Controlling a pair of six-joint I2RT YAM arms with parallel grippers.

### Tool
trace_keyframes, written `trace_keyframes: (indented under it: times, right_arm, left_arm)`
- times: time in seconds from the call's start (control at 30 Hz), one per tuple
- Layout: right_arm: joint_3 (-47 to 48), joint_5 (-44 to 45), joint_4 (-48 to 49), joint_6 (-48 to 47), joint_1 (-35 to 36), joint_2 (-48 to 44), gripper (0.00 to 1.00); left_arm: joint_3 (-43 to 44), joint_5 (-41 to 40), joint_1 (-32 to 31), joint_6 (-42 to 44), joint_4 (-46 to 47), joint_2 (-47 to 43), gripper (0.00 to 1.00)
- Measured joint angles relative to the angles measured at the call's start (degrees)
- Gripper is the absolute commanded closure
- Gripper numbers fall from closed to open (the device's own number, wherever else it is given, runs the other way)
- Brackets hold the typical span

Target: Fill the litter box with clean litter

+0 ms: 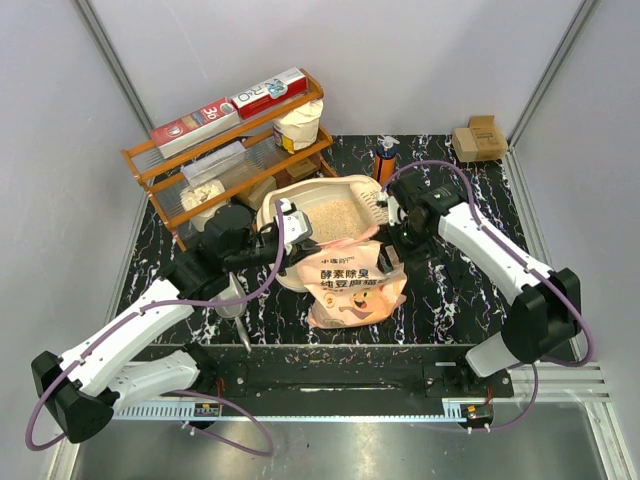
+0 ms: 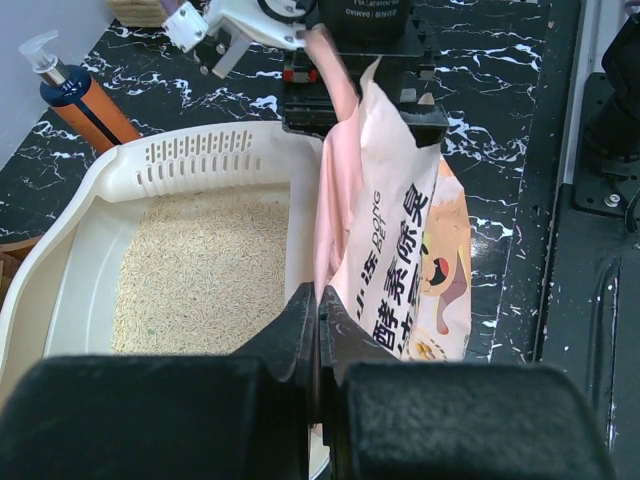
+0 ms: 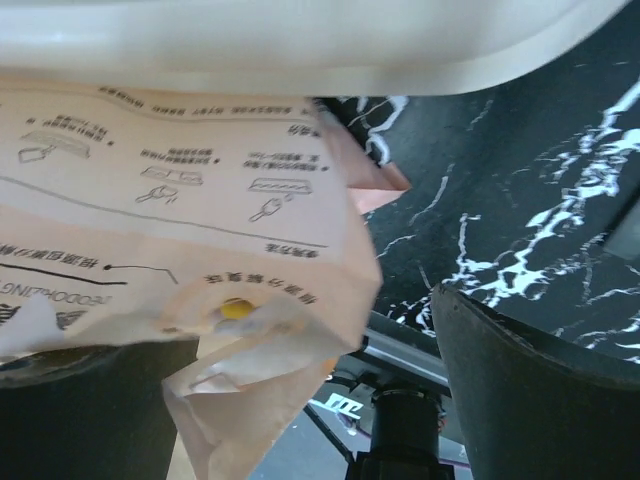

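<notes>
- The box [image 2: 100, 185] sits at the desk's [image 1: 150, 240] centre. It is a cream plastic tray, a rounded rectangle with a smooth raised rim.
- Rows of short slots [image 2: 200, 160] pierce the sloped wall at its 1 o'clock end.
- Litter [image 2: 200, 280], fine sandy-tan grains, covers the box floor in a flat, even layer. The inner walls above it are bare.
- The bag [image 1: 350, 285] is thin peach-orange plastic, creased and glossy, printed with dark characters and a cartoon cat. It leans on the box's 6 o'clock rim, its lower part lying on the desk.
- The left hand [image 2: 318, 300] is at the box's 9 o'clock side. Its black fingers are pressed together, pinching the bag's pink edge at their tips.
- The right hand [image 1: 398, 240] is at the box's 3 o'clock side, spread wide. The bag's crumpled top drapes over one finger, well clear of the other [image 3: 540, 390].
- The desk is black with white marble veining.
- An orange wooden rack [image 1: 230, 140] of slatted shelves stands at 10 o'clock.
- A cylindrical orange pump bottle [image 1: 385, 163] stands at 12 o'clock, just beyond the box.
- A small cardboard carton [image 1: 478, 140] sits at 2 o'clock.
</notes>
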Motion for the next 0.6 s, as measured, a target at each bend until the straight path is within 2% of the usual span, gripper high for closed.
trace_keyframes:
  times: [0.1, 0.2, 0.3, 0.33, 0.4, 0.43, 0.47, 0.53, 0.57, 0.6]
  right_arm:
    - [2.25, 3.48, -1.07, 0.02, -1.4, 0.76, 0.0]
    - [5.09, 5.99, -2.34, -0.68, -5.66, 0.63, 0.03]
    - [5.33, 6.58, -3.26, -1.66, -10.16, -0.04, 0.12]
    - [4.98, 5.79, -3.69, -2.08, -11.17, -0.46, 0.19]
    - [3.85, 3.69, -4.0, -2.78, -11.69, -1.75, 0.24]
    - [3.37, 2.16, -4.11, -2.93, -11.74, -2.34, 0.29]
    - [3.1, 0.83, -4.17, -3.04, -11.76, -2.69, 0.39]
    - [2.75, -2.56, -4.24, -3.56, -11.76, -3.28, 0.46]
    - [2.75, -4.0, -4.31, -3.76, -11.76, -3.34, 0.53]
    - [2.75, -5.29, -4.42, -3.93, -11.76, -3.37, 0.57]
  left_arm:
    - [0.0, -0.22, 0.09, 0.11, 0.07, 0.0, 1.0]
    - [0.0, -0.42, 0.22, 0.48, 0.11, 0.0, 1.0]
    - [0.0, -0.5, 0.22, 0.9, 0.37, 0.0, 1.0]
    - [0.0, -0.5, 0.22, 0.92, 0.59, 0.0, 1.0]
    - [0.0, -0.46, 0.22, 0.9, 0.59, 0.0, 1.0]
    - [0.0, -0.42, 0.2, 0.85, 0.57, 0.0, 1.0]
    - [0.0, -0.37, 0.2, 0.81, 0.57, 0.0, 0.99]
    - [0.0, -0.15, 0.22, 0.59, 0.55, 0.04, 0.91]
    - [0.0, 0.24, 0.22, 0.52, 0.59, 0.13, 0.72]
    - [0.02, 0.59, 0.22, 0.44, 0.59, 0.28, 0.6]
